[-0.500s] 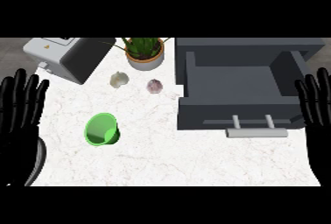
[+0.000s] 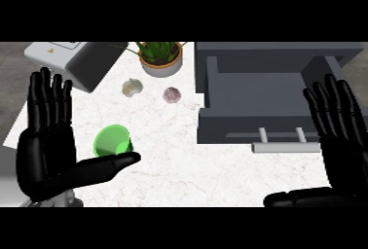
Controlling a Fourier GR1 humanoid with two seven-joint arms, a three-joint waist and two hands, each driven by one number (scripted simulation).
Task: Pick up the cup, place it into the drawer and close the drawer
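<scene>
On the white marbled counter [image 2: 201, 170], left of centre, the green cup [image 2: 114, 141] appears to lie on its side, mouth toward the upper left, long axis running down to the right. Behind it sit two garlic bulbs [image 2: 132, 87], a potted plant [image 2: 160, 57] and a grey appliance [image 2: 72, 62]; the open grey drawer [image 2: 251, 97] is at right. Beside the cup, the left hand [image 2: 49, 151] is spread wide, thumb just under it, holding nothing. At the right edge, the right hand [image 2: 341, 131] rests open.

The cup [image 2: 113, 140] is set on the counter [image 2: 208, 170] near left; the open drawer [image 2: 267, 109] is placed right; two bulbs [image 2: 152, 91] and a plant [image 2: 160, 58] are found far.
</scene>
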